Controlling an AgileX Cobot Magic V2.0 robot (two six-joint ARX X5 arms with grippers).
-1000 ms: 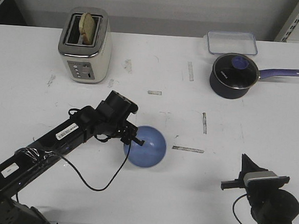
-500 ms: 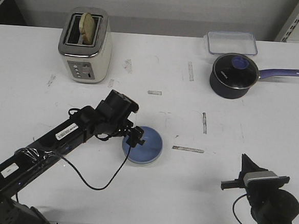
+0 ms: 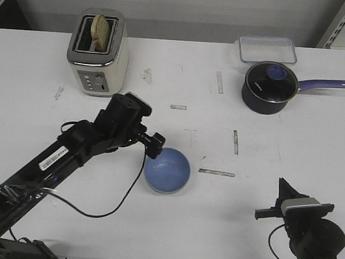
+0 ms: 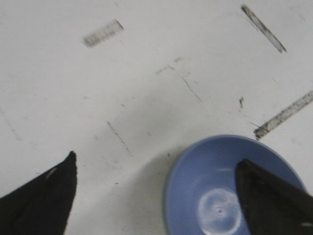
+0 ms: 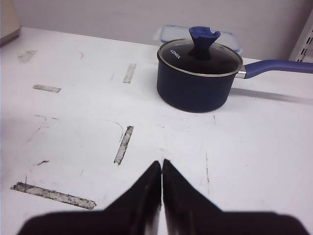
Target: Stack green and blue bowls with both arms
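The pale blue bowl sits upright on the white table, a little left of centre. It fills the lower corner of the left wrist view. My left gripper is open and hovers at the bowl's far left rim. In the left wrist view one finger overlaps the bowl and the other is over bare table; it holds nothing. My right gripper is shut and empty at the front right, its fingertips pressed together. No green bowl is in view.
A cream toaster with a slice of bread stands at the back left. A dark navy saucepan with a purple handle and a clear lidded box stand at the back right. Worn tape marks dot the table.
The left gripper held the blue bowl tilted, lowered it, then let go. The bowl now sits flat and the left arm has risen. The right arm has not moved.
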